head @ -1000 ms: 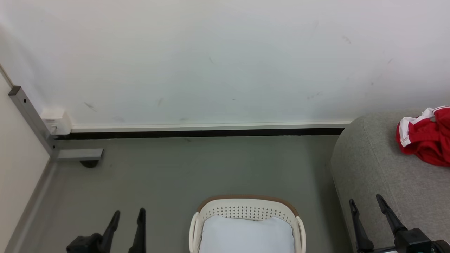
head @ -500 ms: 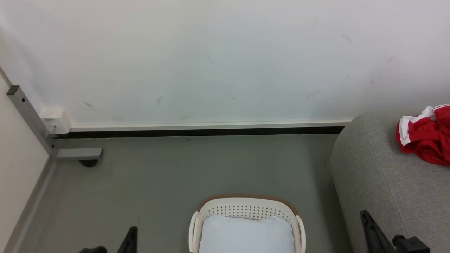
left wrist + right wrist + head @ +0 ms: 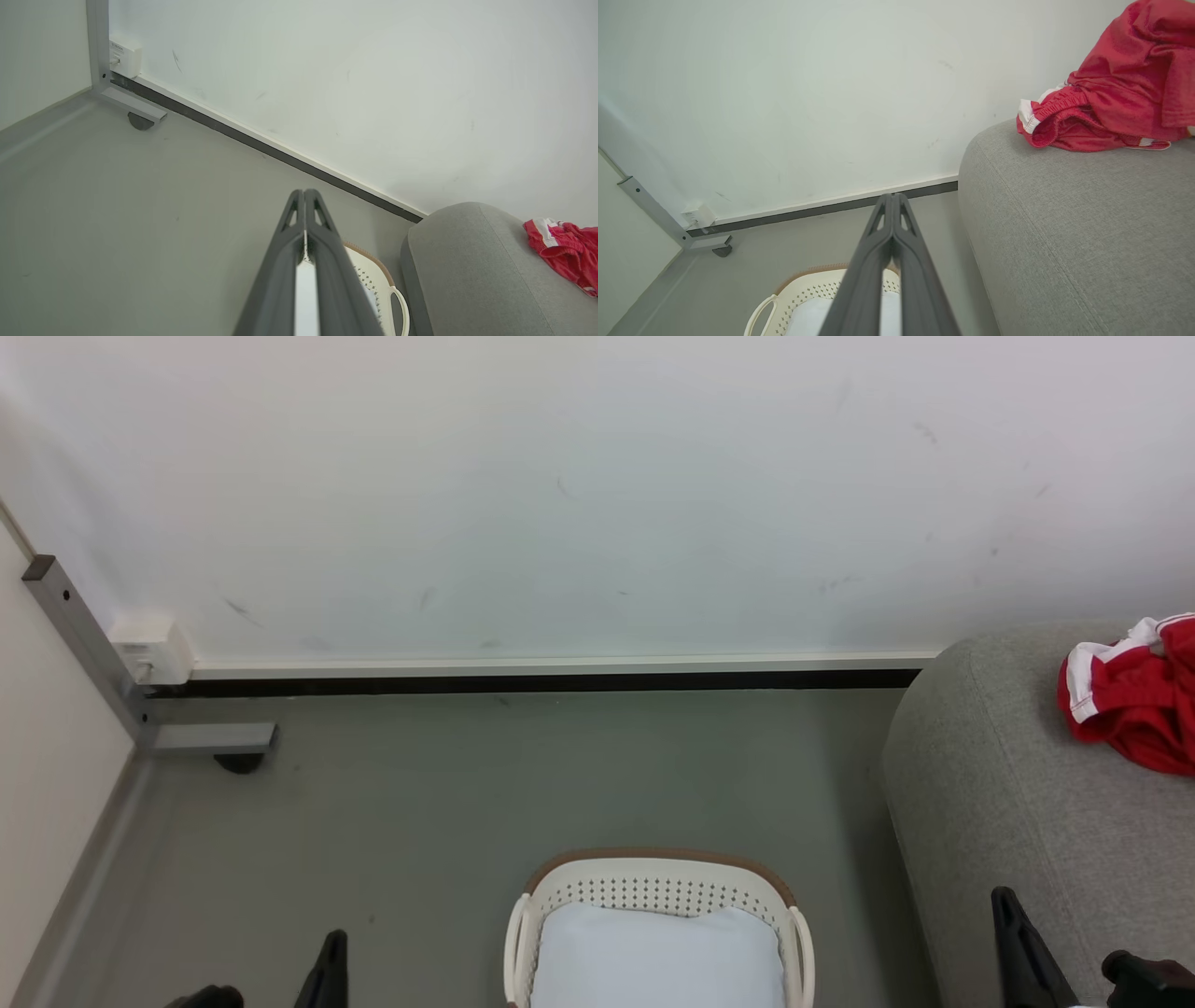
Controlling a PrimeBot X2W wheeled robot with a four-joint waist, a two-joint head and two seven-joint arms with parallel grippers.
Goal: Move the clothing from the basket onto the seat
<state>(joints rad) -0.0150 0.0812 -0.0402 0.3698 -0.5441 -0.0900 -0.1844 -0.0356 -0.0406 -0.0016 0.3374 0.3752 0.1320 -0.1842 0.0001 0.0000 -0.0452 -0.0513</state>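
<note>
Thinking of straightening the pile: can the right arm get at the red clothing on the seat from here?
Probably yes. Bare seat upholstery lies between the right arm and the clothing, with nothing in the way. Its jaws are shut, so they must open first.

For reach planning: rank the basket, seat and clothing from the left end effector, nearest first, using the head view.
1. basket, just right of the left end effector
2. seat, farther right
3. clothing, atop the seat, rightmost

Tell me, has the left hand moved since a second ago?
Yes. In the head view the left hand has sunk toward the bottom edge and shut, while the basket beside it has barely shifted.
</note>
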